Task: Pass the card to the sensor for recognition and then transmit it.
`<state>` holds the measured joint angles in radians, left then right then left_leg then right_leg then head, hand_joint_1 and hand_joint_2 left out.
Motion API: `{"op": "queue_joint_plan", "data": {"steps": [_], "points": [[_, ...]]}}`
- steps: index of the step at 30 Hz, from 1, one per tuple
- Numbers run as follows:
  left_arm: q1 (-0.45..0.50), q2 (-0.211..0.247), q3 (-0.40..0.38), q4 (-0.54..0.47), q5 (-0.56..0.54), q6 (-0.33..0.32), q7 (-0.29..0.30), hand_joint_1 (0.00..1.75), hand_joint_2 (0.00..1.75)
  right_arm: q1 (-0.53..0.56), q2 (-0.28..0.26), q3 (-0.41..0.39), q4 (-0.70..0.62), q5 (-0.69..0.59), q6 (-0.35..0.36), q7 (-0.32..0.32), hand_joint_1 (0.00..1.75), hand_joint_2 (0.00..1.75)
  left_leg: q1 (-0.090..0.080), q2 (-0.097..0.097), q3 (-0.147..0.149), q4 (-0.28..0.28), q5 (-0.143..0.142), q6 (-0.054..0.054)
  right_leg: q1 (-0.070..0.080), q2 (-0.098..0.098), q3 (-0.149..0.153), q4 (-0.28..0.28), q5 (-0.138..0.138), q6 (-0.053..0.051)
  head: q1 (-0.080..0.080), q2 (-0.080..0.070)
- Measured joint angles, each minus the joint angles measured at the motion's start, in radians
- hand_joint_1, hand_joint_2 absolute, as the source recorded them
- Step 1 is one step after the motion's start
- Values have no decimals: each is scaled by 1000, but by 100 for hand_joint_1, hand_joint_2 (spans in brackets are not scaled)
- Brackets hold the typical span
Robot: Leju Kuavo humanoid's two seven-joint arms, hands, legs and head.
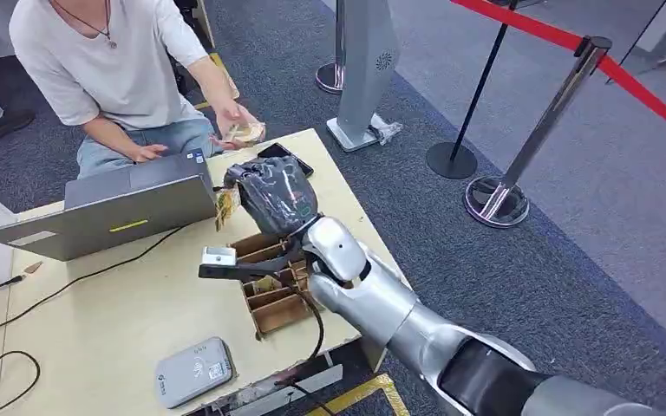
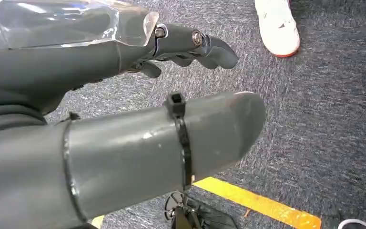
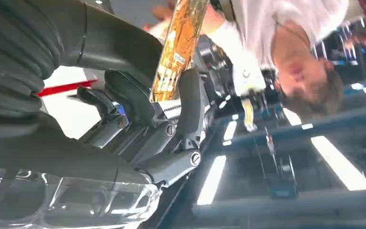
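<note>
Holding: card is pinched in right hand above table, near the person's hand | left hand hangs empty, unclenched | risk — thin pinch, card may be dropped at handover.

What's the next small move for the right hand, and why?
Probably carry the card a little further toward the person's open hand. The right hand holds the card above the table, past the card reader near the table's front edge, and the person's palm waits just beyond.
</note>
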<state>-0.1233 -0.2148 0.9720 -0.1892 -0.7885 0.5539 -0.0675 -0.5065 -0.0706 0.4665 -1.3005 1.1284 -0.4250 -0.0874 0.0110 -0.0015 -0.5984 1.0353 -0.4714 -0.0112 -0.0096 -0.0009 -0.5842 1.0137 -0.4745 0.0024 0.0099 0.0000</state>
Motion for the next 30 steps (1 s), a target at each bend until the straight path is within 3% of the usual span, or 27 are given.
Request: {"op": "queue_joint_plan", "data": {"steps": [8,16,21,22,23,30], "points": [[-1,2,0,0,-21,-1,6,0,0,-86,19,8,14,0,-41,4,175,175,0,0,0,0,0,0,0,0,0,0,0,0,0,0],[-4,1,-7,0,-32,3,24,0,0,-246,97,18,265,33,-150,1,175,175,0,0,0,0,1,0,0,0,0,1,0,0,0,0],[-5,1,-8,0,-28,12,42,0,0,-310,145,25,421,63,-181,19,175,175,0,0,0,0,1,0,0,0,0,1,0,0,0,0],[-5,1,-8,0,-27,12,42,0,0,-321,156,26,451,70,-184,25,110,175,0,0,0,0,1,0,0,0,0,1,0,0,0,0],[-5,1,-8,0,-24,12,42,0,0,-331,164,27,478,77,-185,29,0,175,0,0,0,0,1,0,0,0,0,1,0,0,0,0],[-2,1,-8,0,-13,14,40,0,0,-388,203,31,620,89,-194,48,0,175,0,0,0,0,1,0,0,0,0,1,0,0,0,0]]}}
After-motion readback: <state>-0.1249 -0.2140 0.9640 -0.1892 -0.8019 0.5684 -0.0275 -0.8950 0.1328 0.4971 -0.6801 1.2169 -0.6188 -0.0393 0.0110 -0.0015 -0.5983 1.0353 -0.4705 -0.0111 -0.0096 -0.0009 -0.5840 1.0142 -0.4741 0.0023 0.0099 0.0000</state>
